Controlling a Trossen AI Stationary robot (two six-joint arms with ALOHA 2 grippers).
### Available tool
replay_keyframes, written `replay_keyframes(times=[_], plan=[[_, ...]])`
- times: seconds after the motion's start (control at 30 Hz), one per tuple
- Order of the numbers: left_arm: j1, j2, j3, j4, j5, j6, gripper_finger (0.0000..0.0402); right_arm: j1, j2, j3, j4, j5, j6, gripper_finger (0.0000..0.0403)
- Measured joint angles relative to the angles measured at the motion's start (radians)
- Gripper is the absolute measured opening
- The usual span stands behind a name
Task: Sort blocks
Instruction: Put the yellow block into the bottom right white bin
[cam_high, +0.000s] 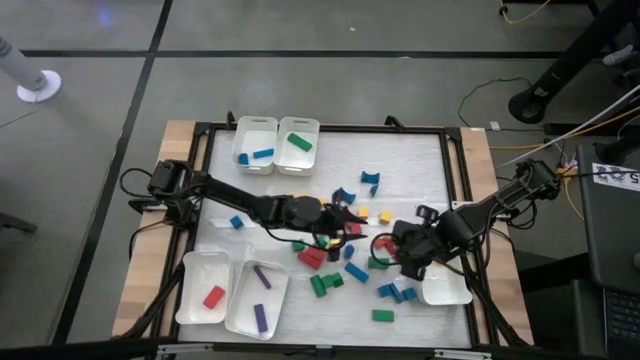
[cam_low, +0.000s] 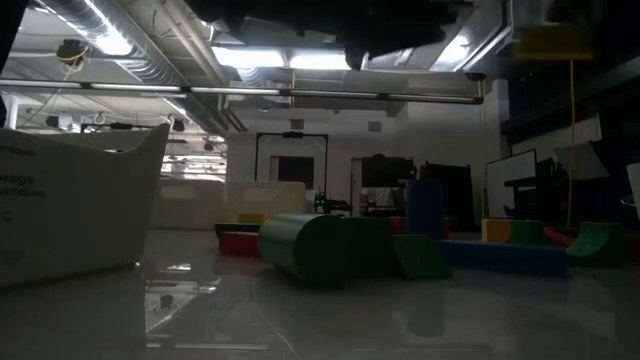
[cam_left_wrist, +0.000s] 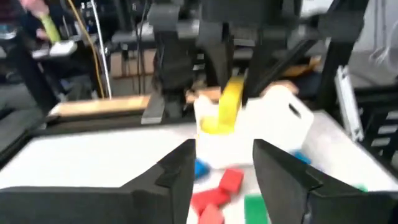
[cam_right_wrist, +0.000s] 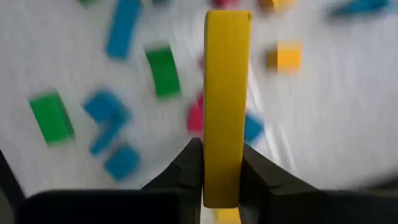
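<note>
Many small blocks lie loose on the white mat: red ones (cam_high: 312, 257), green ones (cam_high: 325, 283), blue ones (cam_high: 357, 270) and a few yellow cubes (cam_high: 385, 215). My right gripper (cam_high: 407, 258) hangs over the mat's right part, pointing down, shut on a yellow bar (cam_right_wrist: 227, 93). My left gripper (cam_left_wrist: 224, 155) reaches in from the left at mid-table (cam_high: 345, 222), facing the bar. It is open, with nothing between its fingers. The high view hides the bar under my right gripper. My right gripper pinches the yellow bar by one end (cam_right_wrist: 222, 168) between its two fingers, coming from above and pointing down. The bar sticks out sideways from the fingers, roughly level, its free end (cam_left_wrist: 217, 124) clear of the mat.
White trays stand around the mat: two at the far edge (cam_high: 255, 130) (cam_high: 300, 125) with blue and green blocks, two at the near left (cam_high: 195, 280) (cam_high: 245, 310) with red and purple blocks, one at the near right (cam_high: 448, 290) beside my right gripper. A black frame (cam_high: 450, 200) borders the mat.
</note>
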Motion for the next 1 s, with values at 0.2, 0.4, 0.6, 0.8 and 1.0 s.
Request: replay_keyframes(times=[0.2,0.4,0.6,0.8,1.0], plan=[[0.023,-0.011,0.000,-0.102,0.000,0.001,0.0172,0.035,0.000,-0.042,-0.152,-0.184,0.084,0.0065],[0.052,-0.050,0.000,-0.262,0.000,0.015,0.0173,0.127,0.000,-0.142,-0.129,-0.243,0.139,0.0070],[0.089,-0.142,0.000,-0.483,0.000,-0.008,0.0173,0.172,0.000,-0.207,-0.069,-0.243,0.165,0.0091],[0.134,-0.228,0.000,-0.752,0.000,-0.030,0.0173,0.169,0.000,-0.238,-0.065,-0.254,0.168,0.0121],[0.181,-0.242,0.000,-0.971,0.000,-0.097,0.0173,0.169,0.000,-0.238,-0.066,-0.288,0.167,0.0152]])
